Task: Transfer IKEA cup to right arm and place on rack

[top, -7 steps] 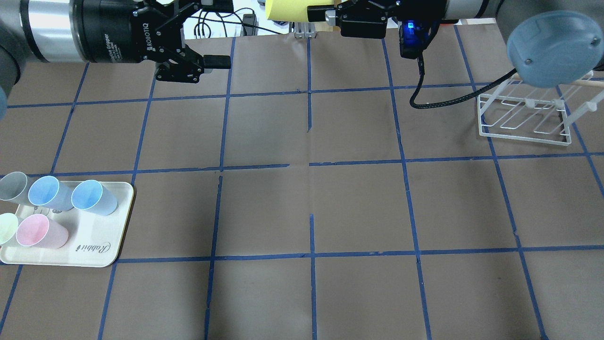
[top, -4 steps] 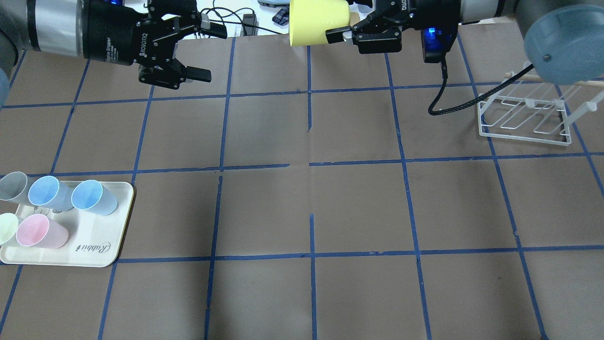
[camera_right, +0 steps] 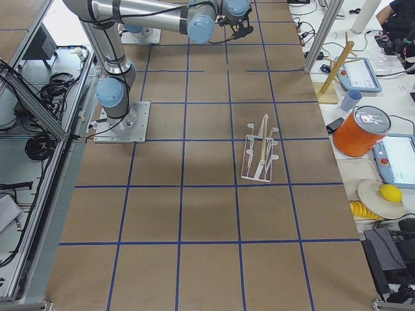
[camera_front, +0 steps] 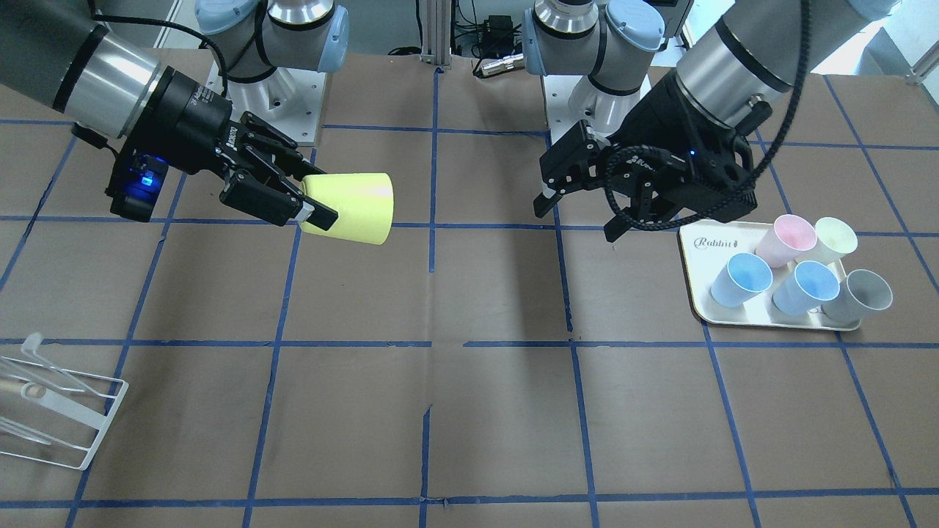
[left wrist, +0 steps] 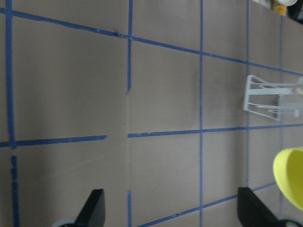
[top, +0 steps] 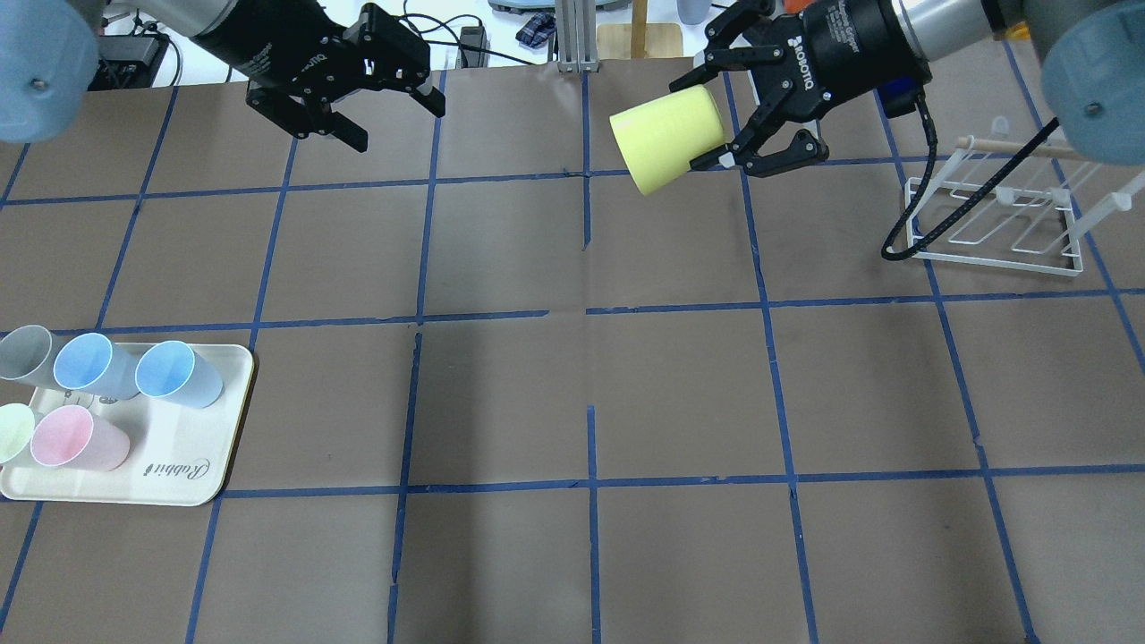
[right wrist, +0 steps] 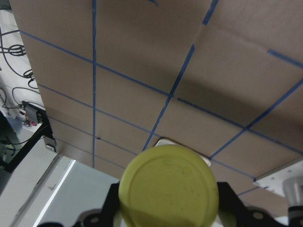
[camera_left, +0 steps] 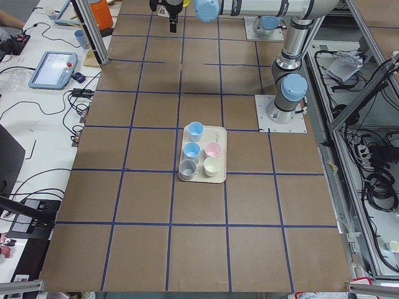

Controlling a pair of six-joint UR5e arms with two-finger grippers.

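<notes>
Right gripper [top: 693, 125] clamps the yellow cup [top: 666, 139], which lies sideways in the air at 12 o'clock over the table [top: 572, 402] (wide end toward 8 o'clock, overhead view). The rack [top: 993, 219] stands at 2 o'clock, well apart from the cup. Left gripper [top: 398, 121] hangs at 11 o'clock, jaws spread wide

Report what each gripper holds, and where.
Right gripper clamps the yellow cup by its sides near the base; left gripper is open, empty.
</notes>
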